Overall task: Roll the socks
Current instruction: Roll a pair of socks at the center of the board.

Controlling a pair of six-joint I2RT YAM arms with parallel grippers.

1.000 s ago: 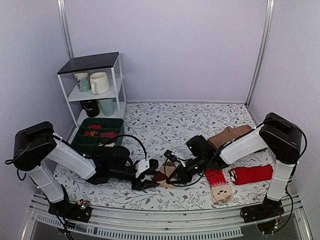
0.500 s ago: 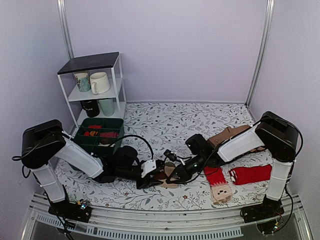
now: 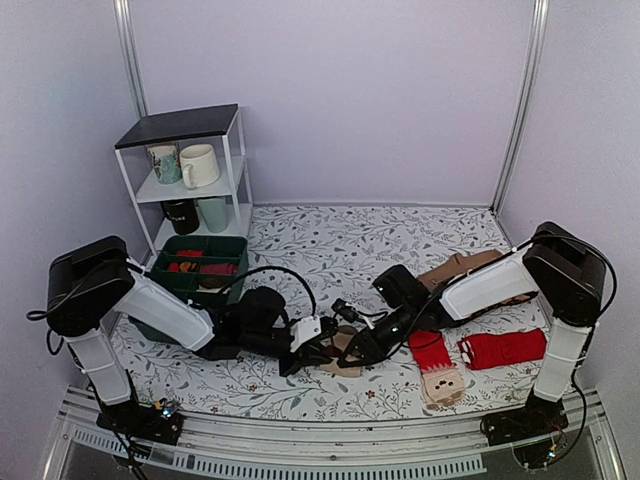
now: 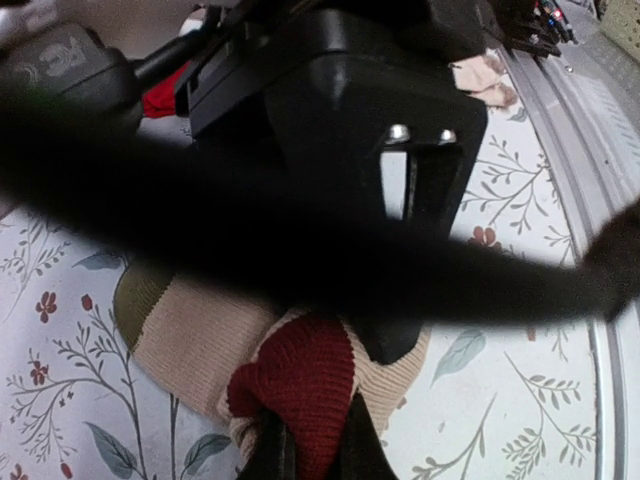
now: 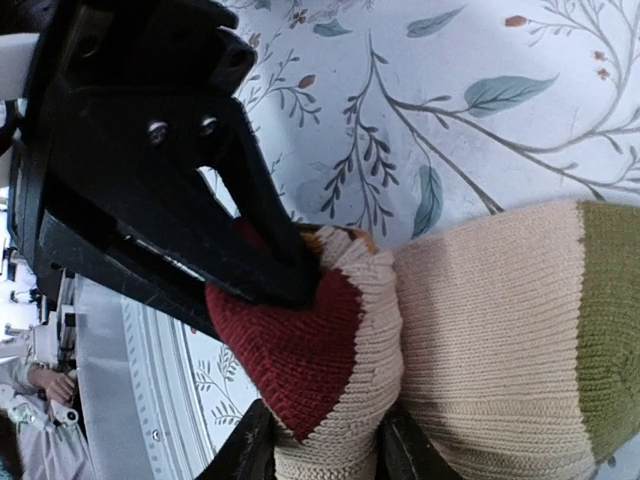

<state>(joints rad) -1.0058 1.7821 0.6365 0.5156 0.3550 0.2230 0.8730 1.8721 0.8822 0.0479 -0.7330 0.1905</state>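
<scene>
The socks [image 3: 346, 356] lie at the front middle of the table: tan knit, a green stripe, a dark maroon toe folded over. In the left wrist view my left gripper [image 4: 312, 452] is shut on the maroon toe [image 4: 305, 385], with the tan body [image 4: 195, 340] spread out beyond it. In the right wrist view my right gripper [image 5: 320, 455] straddles the same folded end [image 5: 340, 350], a finger pressed against each side. The black left gripper [image 5: 150, 190] bites into the toe from the opposite side. From above, the left gripper [image 3: 322, 352] and right gripper [image 3: 353, 350] meet tip to tip over the socks.
Bright red socks [image 3: 503, 348] with a beige face-patterned end [image 3: 442, 385] lie at the right front. Brown socks [image 3: 458, 270] lie behind the right arm. A green divided bin [image 3: 195, 268] and a white shelf [image 3: 190, 165] with mugs stand at the left back.
My left arm has reached right to the socks and its jaws have closed on the maroon toe. The right gripper has stayed at the folded end.
</scene>
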